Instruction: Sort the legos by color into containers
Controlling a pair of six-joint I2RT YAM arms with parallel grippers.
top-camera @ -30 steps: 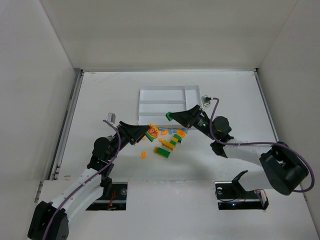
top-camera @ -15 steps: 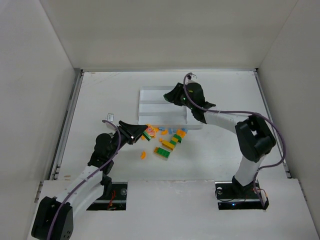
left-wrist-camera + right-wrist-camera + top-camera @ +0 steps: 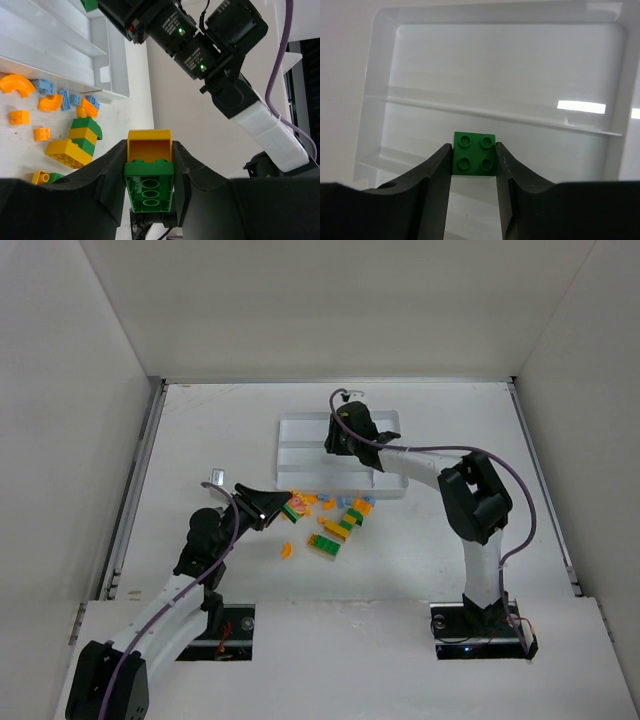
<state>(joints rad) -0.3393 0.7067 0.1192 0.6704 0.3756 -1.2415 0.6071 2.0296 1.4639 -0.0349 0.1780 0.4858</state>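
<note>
White tabletop (image 3: 200, 440) carries a shallow white plastic slotted tray (image 3: 300, 436); right gripper (image 3: 473, 150) pinches a small green four-stud brick (image 3: 474, 156) above it; left gripper (image 3: 149, 155) clamps a yellow-on-green brick stack (image 3: 149, 182) near scattered loose coloured bricks (image 3: 340, 523).

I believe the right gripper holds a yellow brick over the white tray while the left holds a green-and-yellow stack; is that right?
Not quite: the right wrist view shows the brick in the right gripper is green, not yellow. It is over the white tray, and the left gripper holds a green-and-yellow stack.
</note>
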